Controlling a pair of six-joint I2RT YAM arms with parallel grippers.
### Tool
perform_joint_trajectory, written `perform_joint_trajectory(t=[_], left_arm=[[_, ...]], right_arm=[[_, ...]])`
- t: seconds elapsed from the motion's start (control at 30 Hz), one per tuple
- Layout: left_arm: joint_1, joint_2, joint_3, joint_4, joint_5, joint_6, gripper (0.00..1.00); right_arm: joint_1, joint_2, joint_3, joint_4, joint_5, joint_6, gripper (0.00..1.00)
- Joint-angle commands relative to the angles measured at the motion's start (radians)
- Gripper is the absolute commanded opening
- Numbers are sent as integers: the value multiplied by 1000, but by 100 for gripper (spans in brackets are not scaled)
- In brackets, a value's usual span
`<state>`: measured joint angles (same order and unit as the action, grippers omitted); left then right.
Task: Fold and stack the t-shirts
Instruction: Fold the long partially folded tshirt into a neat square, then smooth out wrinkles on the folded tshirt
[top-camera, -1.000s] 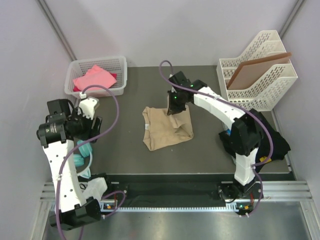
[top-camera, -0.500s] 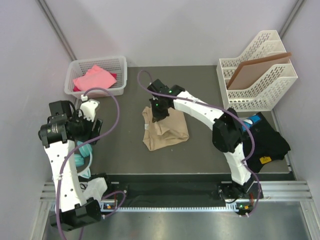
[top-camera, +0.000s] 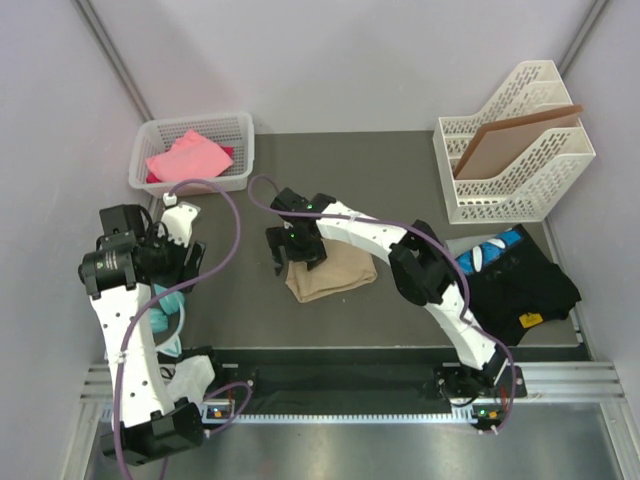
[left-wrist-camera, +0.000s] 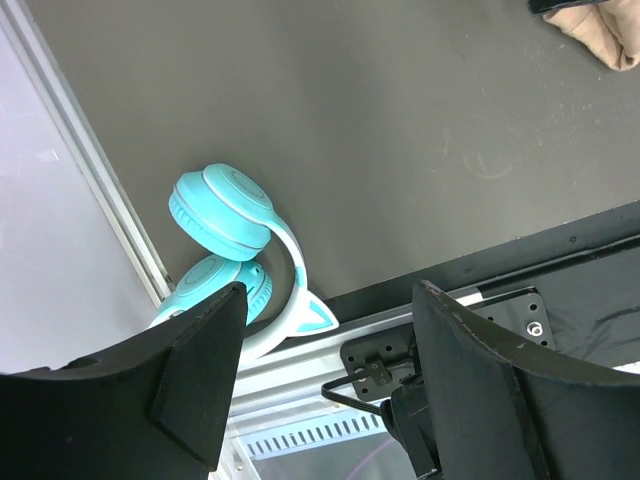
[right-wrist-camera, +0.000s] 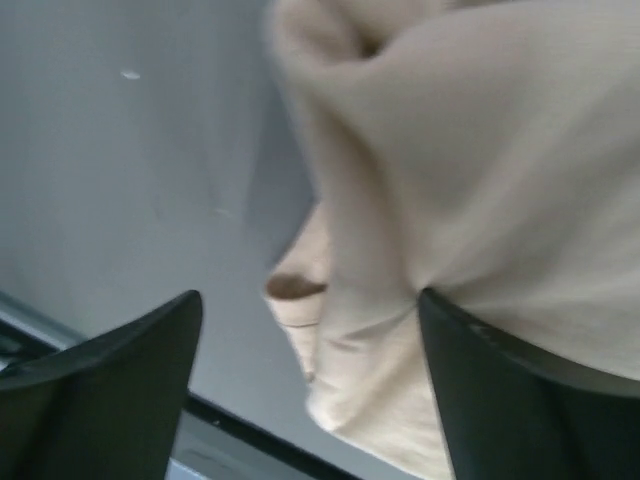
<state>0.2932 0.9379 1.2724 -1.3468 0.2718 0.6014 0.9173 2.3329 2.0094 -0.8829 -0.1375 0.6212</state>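
Note:
The tan t-shirt (top-camera: 338, 272) lies folded into a small bundle at the table's middle; in the right wrist view the tan t-shirt (right-wrist-camera: 470, 180) fills the upper right. My right gripper (top-camera: 292, 250) hovers over its left edge, open, and in its own view the right gripper (right-wrist-camera: 310, 385) has loose cloth under the gap, gripped by neither finger. A pink t-shirt (top-camera: 186, 156) rests in the white basket (top-camera: 240, 128). Black t-shirts (top-camera: 525, 285) with a blue one (top-camera: 490, 250) sit at the right. My left gripper (top-camera: 186, 252) hangs open and empty at the left; the left gripper (left-wrist-camera: 325, 385) is above the table's left side.
Teal headphones (left-wrist-camera: 230, 240) lie by the near left edge, under the left arm (top-camera: 165, 308). A white file rack (top-camera: 520, 150) holding a brown board (top-camera: 515, 135) stands at the back right. The metal rail (top-camera: 350, 395) runs along the front.
My right gripper swept left across the tan t-shirt, folding its right side over, and has opened and let the cloth go. The left arm has stayed still.

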Motion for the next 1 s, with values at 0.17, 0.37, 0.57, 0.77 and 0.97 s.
perform_joint_trajectory(t=[0.17,0.37,0.57,0.77,0.97], left_arm=[[6,-25,-28,20,1,14,72],[4,-11,-1,11,-3,11,72],[6,9,24,-3,-14,-2,72],[6,18,24,-2,-25,-11,72],[4,25,25,-2,-31,-12,72]], right_arm=[[-35,-73,39,74,-163,-54,100],[-185,-222,-168,326,-411,31,100],[-274,-126,-135,427,-566,79,100],[-287,-12,-132,528,-666,153,100],[-316,95,-144,614,-697,221,100]])
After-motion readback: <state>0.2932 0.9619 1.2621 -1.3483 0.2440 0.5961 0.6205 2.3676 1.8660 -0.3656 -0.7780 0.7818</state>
